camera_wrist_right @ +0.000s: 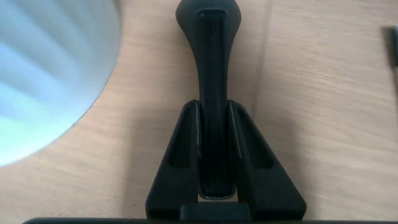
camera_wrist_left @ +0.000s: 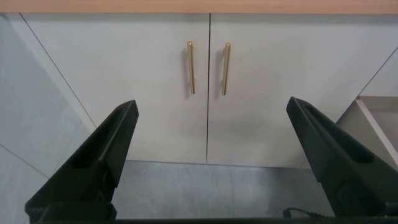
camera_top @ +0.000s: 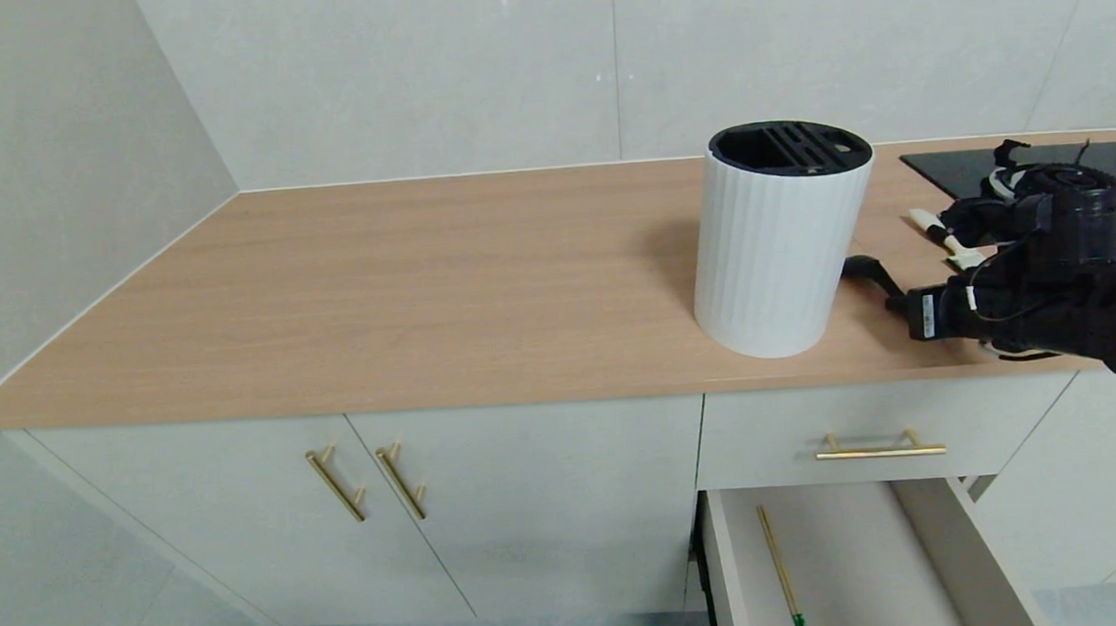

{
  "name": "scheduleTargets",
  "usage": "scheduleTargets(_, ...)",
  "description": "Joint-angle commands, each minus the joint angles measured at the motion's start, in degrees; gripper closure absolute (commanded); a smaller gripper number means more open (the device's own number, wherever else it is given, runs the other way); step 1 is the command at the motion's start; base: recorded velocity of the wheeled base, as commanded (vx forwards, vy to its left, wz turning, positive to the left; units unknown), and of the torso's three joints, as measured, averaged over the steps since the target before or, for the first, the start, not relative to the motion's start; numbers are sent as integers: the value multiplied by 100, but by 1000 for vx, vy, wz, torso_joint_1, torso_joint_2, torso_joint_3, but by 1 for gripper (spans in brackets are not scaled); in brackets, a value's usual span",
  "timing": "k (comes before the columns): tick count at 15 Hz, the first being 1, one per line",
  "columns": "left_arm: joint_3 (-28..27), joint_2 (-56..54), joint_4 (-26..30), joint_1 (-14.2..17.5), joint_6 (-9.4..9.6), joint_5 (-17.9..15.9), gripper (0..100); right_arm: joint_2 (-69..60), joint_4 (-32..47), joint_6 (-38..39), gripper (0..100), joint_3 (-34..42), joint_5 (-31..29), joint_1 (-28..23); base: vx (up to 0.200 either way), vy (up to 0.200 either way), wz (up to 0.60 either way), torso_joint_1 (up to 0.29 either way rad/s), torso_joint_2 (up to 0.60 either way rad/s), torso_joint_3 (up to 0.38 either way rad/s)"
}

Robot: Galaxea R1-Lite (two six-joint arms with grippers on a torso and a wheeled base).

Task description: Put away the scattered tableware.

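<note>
A tall white ribbed utensil holder [camera_top: 777, 249] with a black slotted top stands on the wooden counter [camera_top: 418, 283]. Just right of it, low over the counter, my right gripper [camera_top: 896, 301] is shut on the black handle [camera_top: 867, 272] of a utensil. The right wrist view has the fingers [camera_wrist_right: 186, 143] clamped on both sides of that black handle [camera_wrist_right: 208, 37], whose rounded end points past the holder [camera_wrist_right: 50, 68]. A cream-handled utensil [camera_top: 941, 235] lies on the counter behind the arm. My left gripper [camera_wrist_left: 211, 106] is open below counter height, facing the cabinet doors [camera_wrist_left: 155, 93].
A black hob [camera_top: 980, 166] sits at the counter's back right. Below the counter, a drawer [camera_top: 851, 567] stands pulled open with a pair of chopsticks [camera_top: 782, 572] inside. Cabinet doors with gold handles [camera_top: 363, 479] are to its left. The counter's left half is bare.
</note>
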Motion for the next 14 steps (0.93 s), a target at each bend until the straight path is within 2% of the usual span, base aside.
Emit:
scheduleTargets(1,1,9,0,2,-2,3,0,-373,-19,117,100,101,-196,74,0,0,0,0,0,0)
scheduleTargets(4,1,9,0,2,-2,3,0,-1015,-98,170,100,944,-302,215,0,0,0,0,0,0)
scheduleTargets(10,1,9,0,2,-2,3,0,-2148,-2014,134,100,2904,-302,206,0,0,0,0,0,0)
scheduleTargets(14,1,9,0,2,-2,3,0,-3036,-1900,3,100,3449,-345,233,0,0,0,0,0,0)
